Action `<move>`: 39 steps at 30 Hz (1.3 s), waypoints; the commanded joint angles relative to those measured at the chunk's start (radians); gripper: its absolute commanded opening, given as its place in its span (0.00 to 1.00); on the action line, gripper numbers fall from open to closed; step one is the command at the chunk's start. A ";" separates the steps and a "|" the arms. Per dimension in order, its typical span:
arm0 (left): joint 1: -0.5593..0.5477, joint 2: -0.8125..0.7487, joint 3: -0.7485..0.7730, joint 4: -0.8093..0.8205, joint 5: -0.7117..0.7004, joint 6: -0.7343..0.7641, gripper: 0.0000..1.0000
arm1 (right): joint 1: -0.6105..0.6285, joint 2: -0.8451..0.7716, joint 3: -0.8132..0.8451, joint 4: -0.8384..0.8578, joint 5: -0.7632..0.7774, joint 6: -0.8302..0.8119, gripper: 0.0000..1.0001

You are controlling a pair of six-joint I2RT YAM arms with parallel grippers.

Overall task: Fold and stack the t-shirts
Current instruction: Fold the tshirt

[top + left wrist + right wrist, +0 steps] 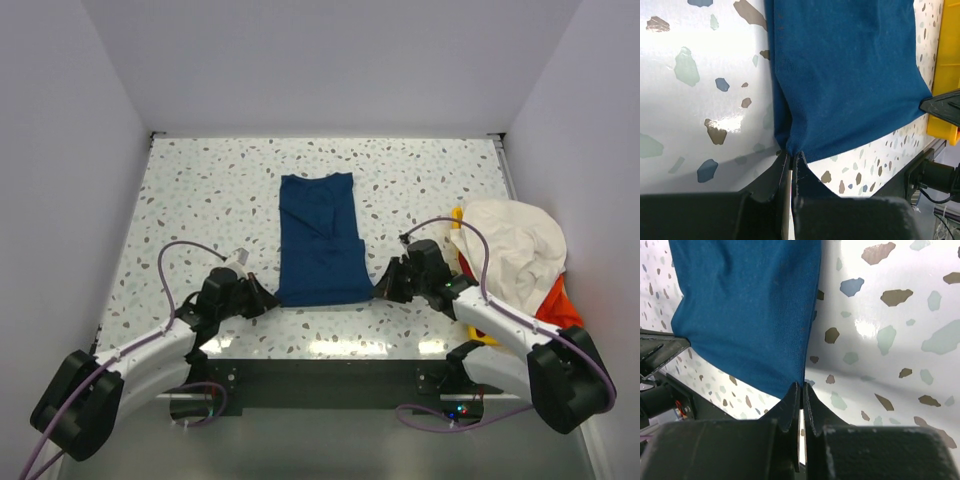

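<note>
A navy blue t-shirt lies folded into a long strip in the middle of the speckled table. My left gripper is shut on its near left corner, seen close in the left wrist view. My right gripper is shut on its near right corner, seen in the right wrist view. The blue cloth runs away from both pairs of jaws. A cream-white t-shirt lies heaped at the right over an orange-red one.
A yellow bin holds the heap at the right edge; its yellow wall shows in the left wrist view. White walls enclose the table on three sides. The table's near edge and black mounting rail lie just on the near side of the grippers.
</note>
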 commanded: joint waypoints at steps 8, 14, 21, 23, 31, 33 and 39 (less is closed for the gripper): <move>0.000 -0.011 0.033 -0.102 -0.046 0.017 0.03 | -0.006 -0.027 0.006 -0.077 0.052 -0.006 0.03; 0.000 -0.007 0.040 -0.109 -0.038 0.022 0.07 | -0.005 -0.027 0.000 -0.082 0.051 -0.007 0.04; 0.000 -0.027 0.039 -0.137 -0.026 0.029 0.22 | -0.006 -0.045 0.001 -0.103 0.057 -0.010 0.08; 0.000 -0.045 0.045 -0.142 -0.040 0.032 0.31 | -0.005 -0.047 0.004 -0.112 0.059 -0.014 0.09; 0.000 -0.136 0.070 -0.284 -0.109 0.032 0.49 | -0.006 -0.065 0.000 -0.142 0.057 -0.017 0.31; 0.000 -0.137 0.074 -0.292 -0.107 0.032 0.51 | -0.005 -0.076 0.007 -0.162 0.060 -0.018 0.38; -0.002 -0.139 0.070 -0.303 -0.080 0.048 0.52 | -0.005 -0.146 0.020 -0.275 0.128 -0.035 0.52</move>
